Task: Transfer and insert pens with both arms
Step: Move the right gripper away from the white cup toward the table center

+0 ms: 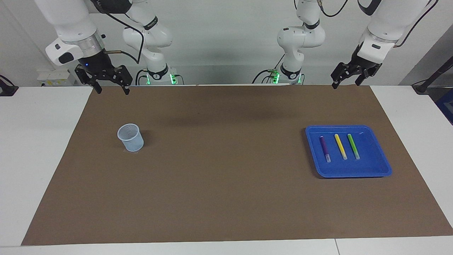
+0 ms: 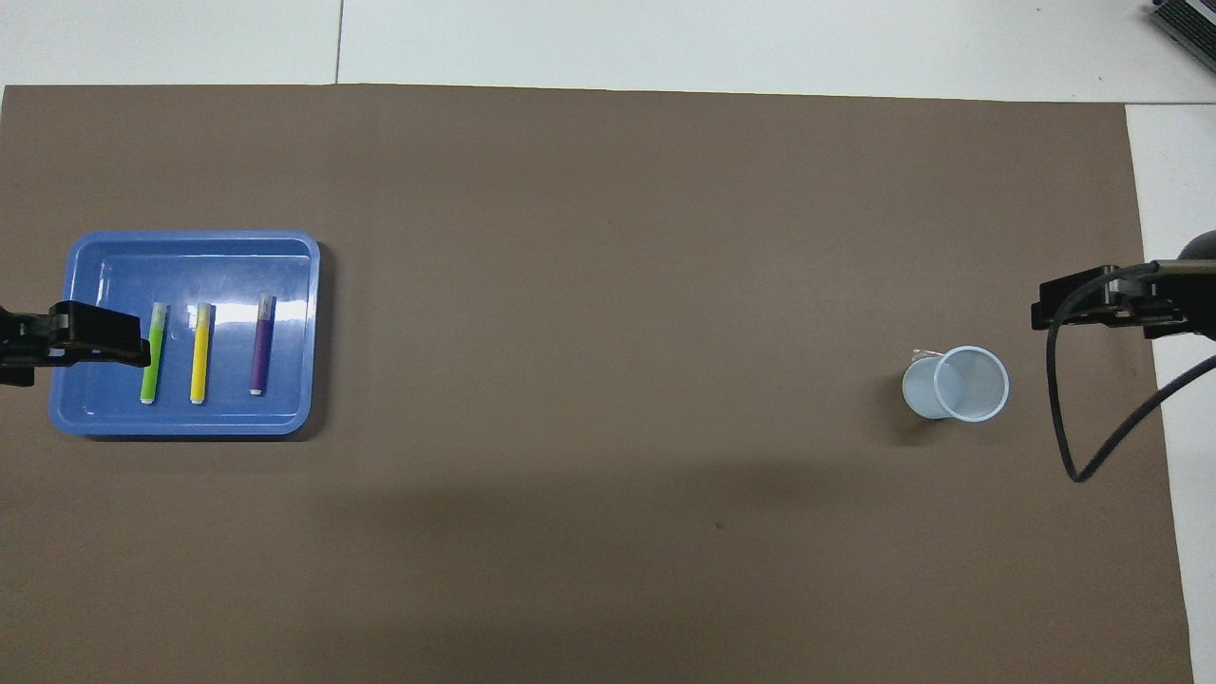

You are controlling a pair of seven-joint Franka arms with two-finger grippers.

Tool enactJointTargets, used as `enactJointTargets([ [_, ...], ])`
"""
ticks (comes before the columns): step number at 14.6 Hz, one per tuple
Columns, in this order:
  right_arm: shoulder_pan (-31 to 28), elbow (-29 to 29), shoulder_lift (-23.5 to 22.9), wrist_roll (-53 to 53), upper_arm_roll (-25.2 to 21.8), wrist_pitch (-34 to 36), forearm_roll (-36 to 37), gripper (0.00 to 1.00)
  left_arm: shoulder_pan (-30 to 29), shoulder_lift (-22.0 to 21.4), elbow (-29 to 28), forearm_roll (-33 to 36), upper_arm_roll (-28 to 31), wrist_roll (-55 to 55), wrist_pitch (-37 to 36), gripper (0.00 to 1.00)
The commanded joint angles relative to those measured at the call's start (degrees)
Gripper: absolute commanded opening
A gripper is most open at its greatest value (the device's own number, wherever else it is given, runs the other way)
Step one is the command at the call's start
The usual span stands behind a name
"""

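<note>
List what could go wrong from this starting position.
1. The purple pen, yellow pen and green pen lie close together in the blue tray; the left tool might nudge a neighbour.
2. The light cup looks easy to tip at insertion.
3. The right tool waits; a handover in the air could drop a pen.

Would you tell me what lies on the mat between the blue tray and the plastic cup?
Nothing: both views show only bare brown mat between the blue tray and the plastic cup.
</note>
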State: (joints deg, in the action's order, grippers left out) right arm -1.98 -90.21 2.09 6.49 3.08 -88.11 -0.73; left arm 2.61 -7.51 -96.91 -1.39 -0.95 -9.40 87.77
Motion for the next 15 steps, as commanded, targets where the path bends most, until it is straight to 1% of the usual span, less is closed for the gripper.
enactJointTargets([
  [1, -0.30, -0.05, 0.37, -0.51, 0.17, -0.49, -0.59, 1.00, 0.02, -0.48, 0.23, -0.46, -0.02, -0.44, -0.93, 1.00],
  [10, -0.13, -0.75, 0.90, -0.60, 0.26, -0.49, -0.85, 1.00, -0.06, -0.48, 0.32, -0.46, -0.02, -0.27, -0.49, 1.00],
  [15, -0.13, -1.11, 1.16, -1.04, 4.29, -0.40, -0.94, 1.00, -0.06, -0.57, 0.32, -0.46, -0.02, -0.01, -0.58, 1.00],
])
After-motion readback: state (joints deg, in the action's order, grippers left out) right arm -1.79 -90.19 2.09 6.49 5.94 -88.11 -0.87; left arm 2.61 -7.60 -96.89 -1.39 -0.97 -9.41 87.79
